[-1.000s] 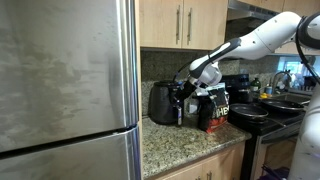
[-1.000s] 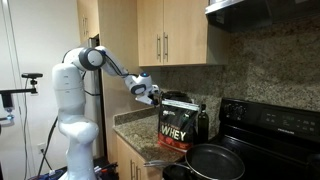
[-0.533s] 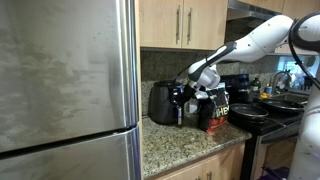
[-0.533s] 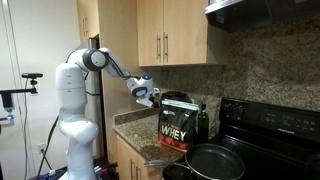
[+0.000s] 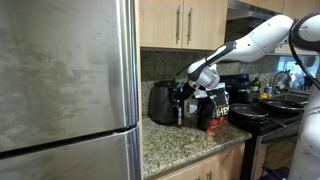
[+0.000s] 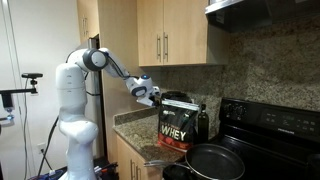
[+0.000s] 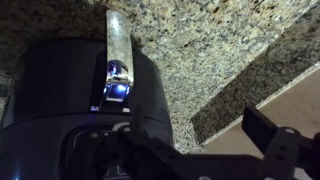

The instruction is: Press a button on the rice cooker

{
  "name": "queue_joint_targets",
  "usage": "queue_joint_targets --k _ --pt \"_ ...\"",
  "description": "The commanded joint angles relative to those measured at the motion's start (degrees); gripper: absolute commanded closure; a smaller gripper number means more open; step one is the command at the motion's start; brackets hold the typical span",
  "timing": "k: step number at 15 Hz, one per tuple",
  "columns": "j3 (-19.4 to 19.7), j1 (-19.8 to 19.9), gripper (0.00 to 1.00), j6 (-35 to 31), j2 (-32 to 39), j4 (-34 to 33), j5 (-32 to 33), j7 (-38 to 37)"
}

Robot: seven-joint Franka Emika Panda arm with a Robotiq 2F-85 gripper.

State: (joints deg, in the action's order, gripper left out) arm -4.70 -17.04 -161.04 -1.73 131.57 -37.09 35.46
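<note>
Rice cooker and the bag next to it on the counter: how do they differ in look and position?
The rice cooker is plain glossy black with rounded corners; the bag is black and red with white lettering. The rice cooker sits nearer the fridge, the bag nearer the stove. Both are mostly dark and stand on the granite counter.

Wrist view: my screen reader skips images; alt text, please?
Glossy black rice cooker, a blue light glowing on its silver strip, sits on a speckled granite counter; the robot's open hand fills the bottom edge.
</note>
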Motion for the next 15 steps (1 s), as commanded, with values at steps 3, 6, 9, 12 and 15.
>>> queue_joint_targets --k 3,6,9,12,15 --pt "0.0 -0.2 0.00 -1.4 0.0 0.0 -0.7 0.1" --pt "0.2 0.1 0.00 1.5 -0.4 0.4 1.0 -3.6" --pt "0.0 -0.6 0.00 0.9 0.0 -0.5 -3.1 -0.3" --pt "0.0 -0.6 0.00 0.1 0.0 -0.1 -1.9 -2.3" --pt "0.0 -0.8 0.00 0.0 0.0 -0.2 -2.7 -2.2"
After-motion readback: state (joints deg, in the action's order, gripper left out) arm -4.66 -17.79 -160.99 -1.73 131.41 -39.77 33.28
